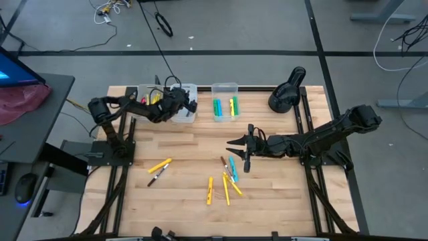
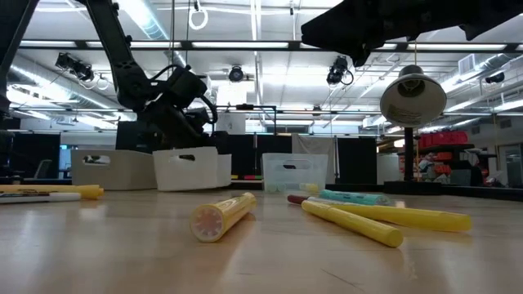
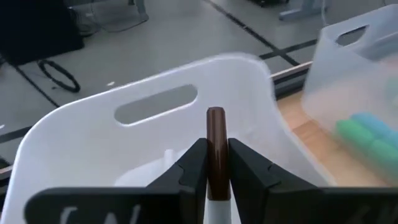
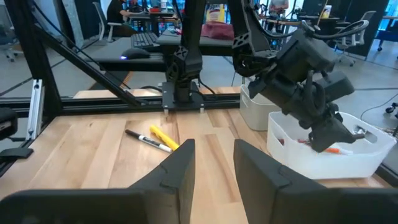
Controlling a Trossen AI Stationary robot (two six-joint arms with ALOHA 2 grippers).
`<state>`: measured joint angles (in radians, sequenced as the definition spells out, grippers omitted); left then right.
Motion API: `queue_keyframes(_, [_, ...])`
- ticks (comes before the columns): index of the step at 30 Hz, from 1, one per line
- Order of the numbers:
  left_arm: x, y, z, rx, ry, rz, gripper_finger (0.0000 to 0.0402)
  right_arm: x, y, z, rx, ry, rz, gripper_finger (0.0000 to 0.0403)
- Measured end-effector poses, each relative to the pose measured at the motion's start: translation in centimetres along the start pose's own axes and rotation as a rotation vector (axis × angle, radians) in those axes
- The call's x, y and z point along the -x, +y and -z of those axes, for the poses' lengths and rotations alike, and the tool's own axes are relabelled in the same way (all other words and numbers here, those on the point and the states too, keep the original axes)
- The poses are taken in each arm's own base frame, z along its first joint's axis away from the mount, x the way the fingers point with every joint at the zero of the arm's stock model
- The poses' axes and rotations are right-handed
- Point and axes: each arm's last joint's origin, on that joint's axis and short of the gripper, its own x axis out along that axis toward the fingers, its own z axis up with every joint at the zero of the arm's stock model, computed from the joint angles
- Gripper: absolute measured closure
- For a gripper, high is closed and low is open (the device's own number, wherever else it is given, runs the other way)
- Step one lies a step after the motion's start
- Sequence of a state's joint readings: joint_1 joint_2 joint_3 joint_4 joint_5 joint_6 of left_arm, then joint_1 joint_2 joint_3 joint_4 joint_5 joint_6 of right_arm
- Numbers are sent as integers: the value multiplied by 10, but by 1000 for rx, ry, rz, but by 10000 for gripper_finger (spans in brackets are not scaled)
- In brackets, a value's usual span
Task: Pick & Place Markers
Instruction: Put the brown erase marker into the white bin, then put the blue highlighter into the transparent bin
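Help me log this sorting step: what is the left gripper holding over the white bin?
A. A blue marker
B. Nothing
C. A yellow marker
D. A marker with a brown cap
D. In the left wrist view the left gripper pinches a brown-capped marker between its fingers, right above the white bin.

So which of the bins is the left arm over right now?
The white bin, the middle one of the three. The left gripper hangs above it with its jaws around a brown-capped marker. The clear bin holds green, blue and yellow markers.
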<state>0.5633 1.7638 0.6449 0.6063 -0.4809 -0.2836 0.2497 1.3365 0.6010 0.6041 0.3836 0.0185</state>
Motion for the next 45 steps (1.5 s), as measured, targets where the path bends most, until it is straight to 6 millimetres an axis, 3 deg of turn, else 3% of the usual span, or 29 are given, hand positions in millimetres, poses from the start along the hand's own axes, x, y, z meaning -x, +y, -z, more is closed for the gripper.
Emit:
queue_keyframes(8, [-1, 2, 1, 11, 15, 11, 317, 0, 0, 0, -19, 0, -1, 292])
queue_keyframes(15, [1, 2, -2, 27, 12, 33, 258, 0, 0, 0, -20, 3, -1, 292])
queue_keyframes(19, [9, 2, -13, 54, -17, 62, 226, 0, 0, 2, -17, 15, 0, 292])
queue_keyframes(26, [36, 0, -47, 73, -133, 167, 210, 0, 0, 6, -29, 56, 1, 292])
queue_keyframes(33, [91, -22, -73, 2, -240, 370, 224, 1, -4, 19, -120, 186, 32, 287])
queue_keyframes(37, [121, -46, -63, -66, -201, 489, 232, 5, -2, 31, -122, 306, 40, 256])
queue_keyframes(45, [164, -95, -15, -150, -93, 577, 246, 6, 21, 60, -199, 471, -3, 155])
